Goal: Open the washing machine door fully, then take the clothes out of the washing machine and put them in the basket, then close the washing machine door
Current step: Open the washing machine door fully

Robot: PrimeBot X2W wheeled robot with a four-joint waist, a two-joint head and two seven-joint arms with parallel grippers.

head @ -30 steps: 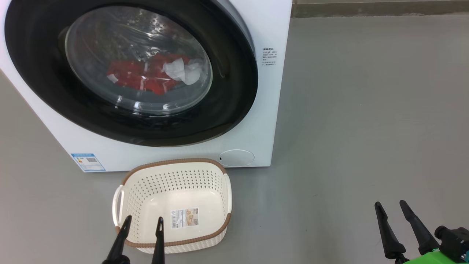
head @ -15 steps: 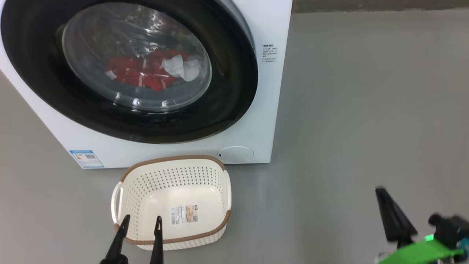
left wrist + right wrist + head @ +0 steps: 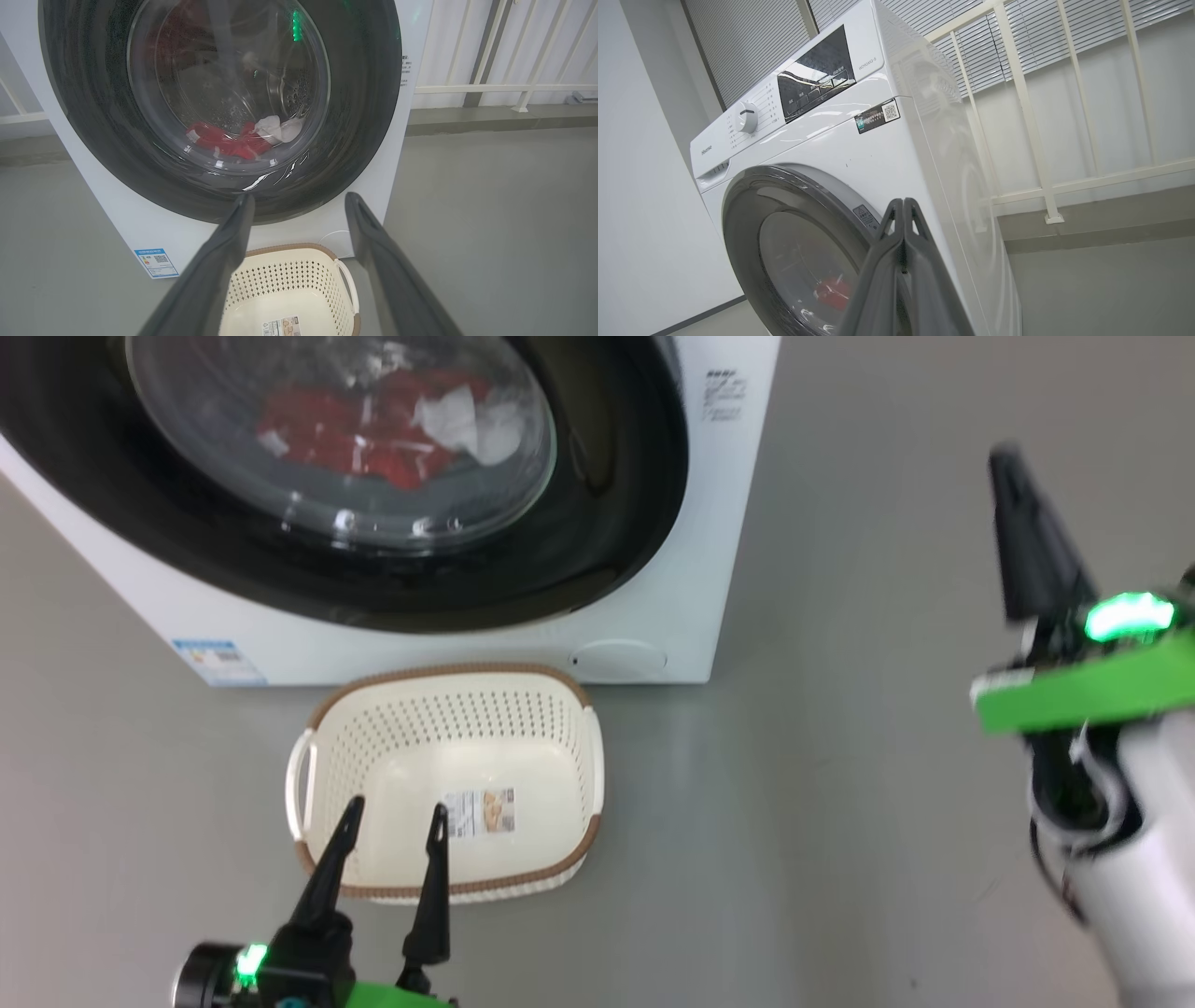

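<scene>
Right arm (image 3: pixel 1130 859) raised (jaws shut), basket (image 3: pixel 448 670) crosswise

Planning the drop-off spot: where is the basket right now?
In the head view the basket sits on the floor in front of the washing machine, left of centre, with the left gripper by its near rim.

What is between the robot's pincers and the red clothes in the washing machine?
The shut washing machine door stands in front of the clothes; you see them through its glass. The right pincer, shut, and the left pincer, open, are both outside, not touching the door. Nothing visible lies between them and the door.
</scene>
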